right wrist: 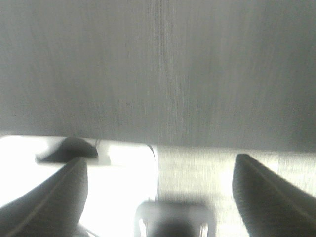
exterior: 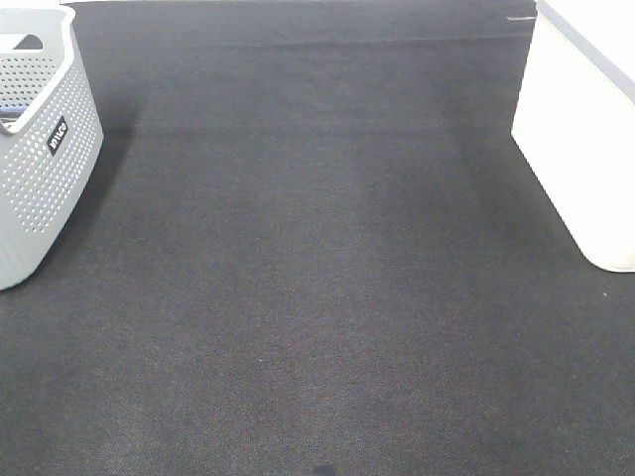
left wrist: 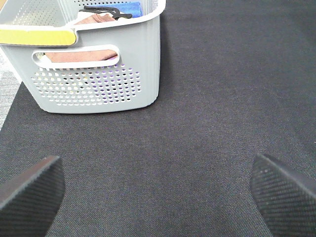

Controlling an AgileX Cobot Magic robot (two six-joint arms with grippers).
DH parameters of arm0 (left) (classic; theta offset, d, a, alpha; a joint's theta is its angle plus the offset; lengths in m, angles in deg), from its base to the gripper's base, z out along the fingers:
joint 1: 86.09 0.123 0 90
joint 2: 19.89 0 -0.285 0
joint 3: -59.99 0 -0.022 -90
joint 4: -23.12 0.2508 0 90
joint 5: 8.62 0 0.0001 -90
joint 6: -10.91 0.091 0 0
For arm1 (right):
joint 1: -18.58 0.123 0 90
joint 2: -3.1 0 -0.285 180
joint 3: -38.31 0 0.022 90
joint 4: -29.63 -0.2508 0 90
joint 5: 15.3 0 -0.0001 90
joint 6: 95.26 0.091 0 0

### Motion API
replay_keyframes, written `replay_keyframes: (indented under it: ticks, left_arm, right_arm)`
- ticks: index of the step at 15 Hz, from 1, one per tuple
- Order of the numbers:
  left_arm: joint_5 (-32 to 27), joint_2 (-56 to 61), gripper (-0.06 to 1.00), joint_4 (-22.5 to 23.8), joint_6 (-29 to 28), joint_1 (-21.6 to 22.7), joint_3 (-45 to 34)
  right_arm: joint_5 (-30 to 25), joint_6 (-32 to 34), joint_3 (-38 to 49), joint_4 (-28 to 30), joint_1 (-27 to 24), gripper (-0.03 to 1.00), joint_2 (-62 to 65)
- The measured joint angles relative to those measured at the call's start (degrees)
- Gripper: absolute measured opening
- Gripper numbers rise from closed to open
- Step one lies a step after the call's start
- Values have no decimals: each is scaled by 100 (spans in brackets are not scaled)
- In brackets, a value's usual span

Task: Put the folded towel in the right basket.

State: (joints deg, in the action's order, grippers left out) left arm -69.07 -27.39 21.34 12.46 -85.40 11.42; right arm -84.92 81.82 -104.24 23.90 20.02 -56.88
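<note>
The grey perforated basket [exterior: 40, 149] stands at the far left of the dark mat; it also shows in the left wrist view [left wrist: 98, 74]. Inside it lie a pinkish-brown towel [left wrist: 81, 54], a blue item [left wrist: 129, 7] and a black item [left wrist: 101, 10]. The white right basket [exterior: 580, 129] stands at the right edge. My left gripper [left wrist: 158, 192] is open and empty above the mat, a short way in front of the grey basket. My right gripper [right wrist: 158, 190] is open and empty, close to a blurred grey surface. Neither gripper shows in the exterior high view.
The dark mat [exterior: 317, 297] covers the table between the two baskets. A yellow strip [left wrist: 34, 35] lies across the grey basket's rim. In the right wrist view a bright white patch [right wrist: 118, 168] and a blurred grey part [right wrist: 173, 217] lie below the fingers.
</note>
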Motion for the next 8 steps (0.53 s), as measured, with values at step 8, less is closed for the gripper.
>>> replay_keyframes:
  ticks: [8]
  left_arm:
    - [0, 0, 97, 0, 0, 0, 0]
  right_arm:
    - [327, -6, 854, 504, 0, 75, 3919]
